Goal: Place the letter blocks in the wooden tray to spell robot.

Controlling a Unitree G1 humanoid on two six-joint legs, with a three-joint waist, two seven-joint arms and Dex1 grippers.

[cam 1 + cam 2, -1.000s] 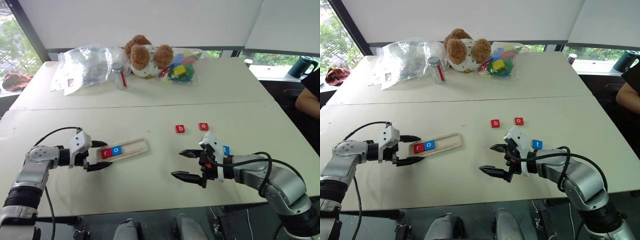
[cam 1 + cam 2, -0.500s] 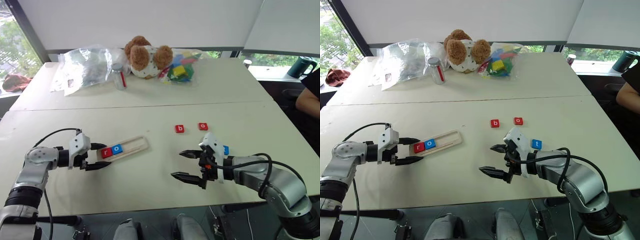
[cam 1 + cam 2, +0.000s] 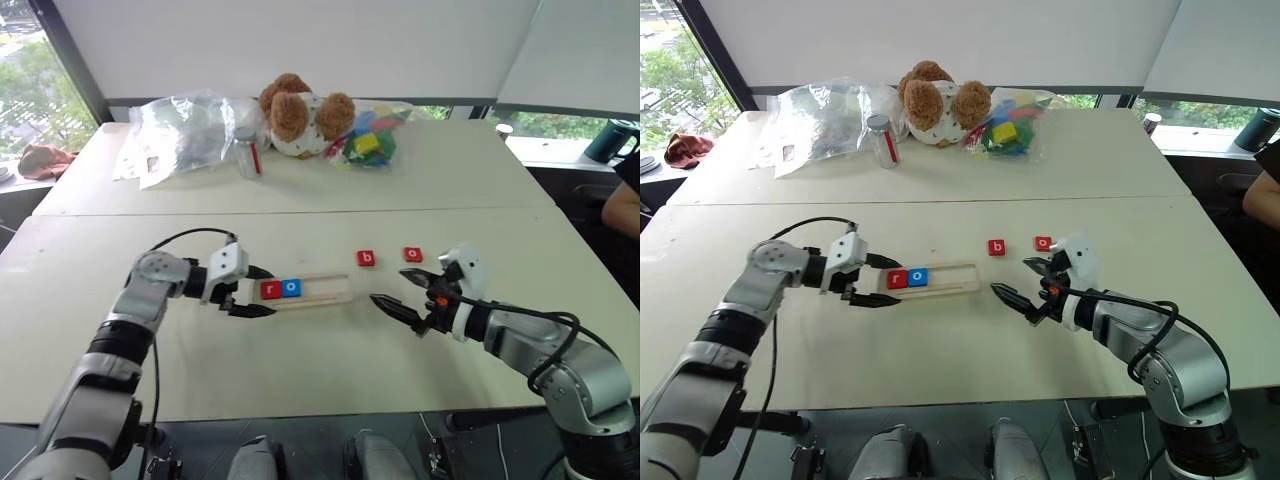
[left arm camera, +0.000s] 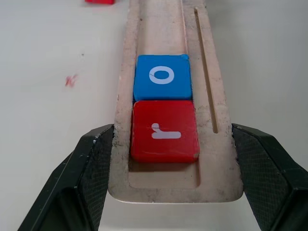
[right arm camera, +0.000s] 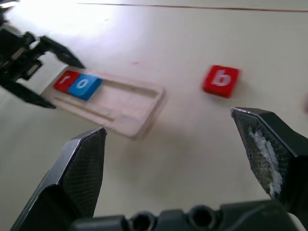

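Table (image 3: 300, 350) pale, window behind; left gripper (image 4: 168, 144) clamps wooden tray (image 4: 211, 159); right gripper (image 3: 411, 292) spread.

Left pincer (image 4: 173, 192) clamped on the wooden tray (image 4: 211, 159) end, red r block (image 4: 163, 131) touching blue o block (image 4: 162, 77), pale bench (image 4: 53, 62) beneath

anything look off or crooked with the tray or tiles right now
Nothing stands out. The wooden tray lies flat on the table with the red r tile and blue o tile seated snugly side by side at one end; the red b tile lies flat nearby.
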